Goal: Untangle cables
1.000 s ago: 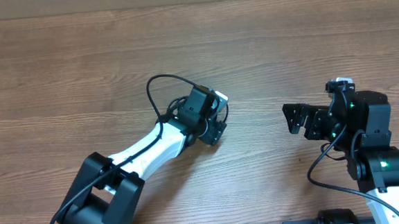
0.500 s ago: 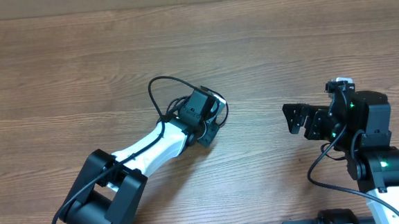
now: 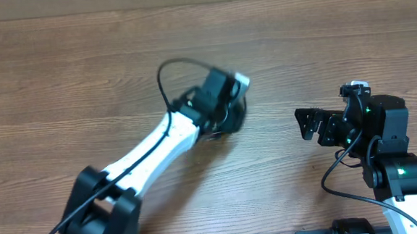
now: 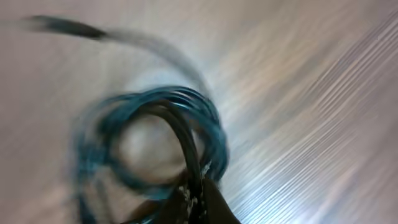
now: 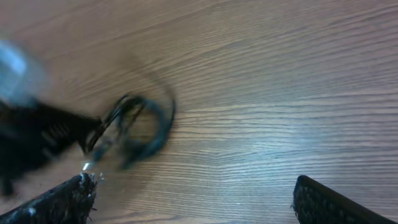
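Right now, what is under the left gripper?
The coiled cables, over the wooden table. The left gripper mostly covers them from overhead; motion blur hides whether the jaws grip them.

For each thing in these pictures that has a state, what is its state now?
cables: coiled in one bundle, not yet untangled, gripped at one side.
left gripper: apparently shut on the cables; the view is blurred.
right gripper: open, empty, away from the cables.
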Robot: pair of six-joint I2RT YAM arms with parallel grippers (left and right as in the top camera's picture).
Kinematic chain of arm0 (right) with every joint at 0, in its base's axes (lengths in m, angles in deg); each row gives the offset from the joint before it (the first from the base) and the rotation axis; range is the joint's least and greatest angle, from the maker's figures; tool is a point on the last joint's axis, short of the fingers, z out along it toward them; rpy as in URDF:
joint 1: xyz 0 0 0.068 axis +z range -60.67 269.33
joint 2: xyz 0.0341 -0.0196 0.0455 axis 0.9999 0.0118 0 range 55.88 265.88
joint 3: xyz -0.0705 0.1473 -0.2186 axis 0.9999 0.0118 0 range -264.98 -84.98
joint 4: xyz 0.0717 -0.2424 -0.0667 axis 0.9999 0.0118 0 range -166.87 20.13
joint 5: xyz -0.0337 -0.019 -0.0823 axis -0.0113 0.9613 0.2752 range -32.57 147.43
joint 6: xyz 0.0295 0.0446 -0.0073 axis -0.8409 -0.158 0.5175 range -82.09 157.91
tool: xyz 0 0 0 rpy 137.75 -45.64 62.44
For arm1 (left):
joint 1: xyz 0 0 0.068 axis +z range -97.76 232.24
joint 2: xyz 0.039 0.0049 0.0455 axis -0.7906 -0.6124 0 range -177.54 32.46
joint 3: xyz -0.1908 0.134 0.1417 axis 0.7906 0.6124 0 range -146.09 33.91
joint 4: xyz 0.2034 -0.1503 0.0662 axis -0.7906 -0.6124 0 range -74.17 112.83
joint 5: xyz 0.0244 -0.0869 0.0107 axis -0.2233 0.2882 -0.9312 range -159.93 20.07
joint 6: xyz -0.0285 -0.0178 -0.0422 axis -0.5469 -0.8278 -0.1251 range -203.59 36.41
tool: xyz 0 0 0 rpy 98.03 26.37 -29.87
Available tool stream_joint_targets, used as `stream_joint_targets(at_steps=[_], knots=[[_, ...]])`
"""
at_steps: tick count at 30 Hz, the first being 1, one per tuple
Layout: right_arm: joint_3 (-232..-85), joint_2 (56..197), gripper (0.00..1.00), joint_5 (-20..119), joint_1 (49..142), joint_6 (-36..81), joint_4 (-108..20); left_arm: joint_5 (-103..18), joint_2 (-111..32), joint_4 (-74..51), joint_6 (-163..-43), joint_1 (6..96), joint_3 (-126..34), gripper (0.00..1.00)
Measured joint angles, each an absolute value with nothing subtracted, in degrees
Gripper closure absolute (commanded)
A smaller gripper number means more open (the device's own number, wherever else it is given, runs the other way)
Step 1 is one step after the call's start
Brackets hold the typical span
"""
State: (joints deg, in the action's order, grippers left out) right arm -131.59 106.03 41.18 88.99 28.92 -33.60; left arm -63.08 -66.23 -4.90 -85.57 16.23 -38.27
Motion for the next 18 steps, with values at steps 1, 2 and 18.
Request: stream_joint_targets(at_steps=[1,2,18], knots=[[-131.59,106.03,0.00,40.17,88.99,28.90,-33.74,-60.74,-64.98,-5.40,-86.86,16.78,-41.77,0.96],[-131.59,106.03,0.00,39.63,88.99,28.94,-33.82,-59.96,-64.42,-5.42,-87.41,16.97,-42.95,0.96],[-131.59,118.69,0.09,29.53,89.01,27.80,-41.98,-33.70,-59.50,-5.34,-98.49,22.90,-49.12,0.96]])
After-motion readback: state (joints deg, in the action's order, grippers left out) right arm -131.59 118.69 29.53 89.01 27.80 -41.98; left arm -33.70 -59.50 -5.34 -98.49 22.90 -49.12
